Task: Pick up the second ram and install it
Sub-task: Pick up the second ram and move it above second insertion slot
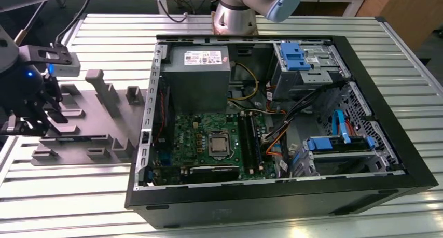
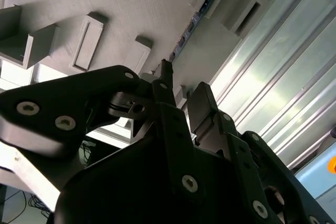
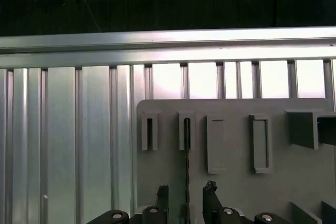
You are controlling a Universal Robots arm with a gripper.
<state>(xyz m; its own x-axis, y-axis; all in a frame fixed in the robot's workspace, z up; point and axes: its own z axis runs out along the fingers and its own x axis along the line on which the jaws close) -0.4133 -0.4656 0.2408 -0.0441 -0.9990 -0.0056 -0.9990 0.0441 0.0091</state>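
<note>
Arm: the arm [image 1: 235, 15] is mounted on the counter [image 1: 69, 196] at 12 o'clock from the open computer case [image 1: 277, 203]. Its wrist hangs at 9 o'clock from the case, by the exterior view's left edge.
Gripper: the gripper [image 3: 186, 191] points down at the grey fixture plate [image 1: 83, 139], low above it.
Fingers: the fingers [image 3: 162, 195] are spread, one on each side of the second ram [image 3: 186, 145], with a gap visible on both sides. They are not pinching it.
Second ram: it stands on edge in a narrow slot of the fixture plate, well apart from the green board [image 1: 187, 139] inside the case.
First wrist view: it looks straight along the stick, which runs as a thin dark line between the two fingertips. Empty slotted blocks stand beside it.
Second wrist view: it looks from the side, with the stick's long edge [image 2: 195, 20] running away from the fingertips across the plate.
Exterior view: it shows the case at 3 o'clock from the plate, which neither wrist view shows.
</note>
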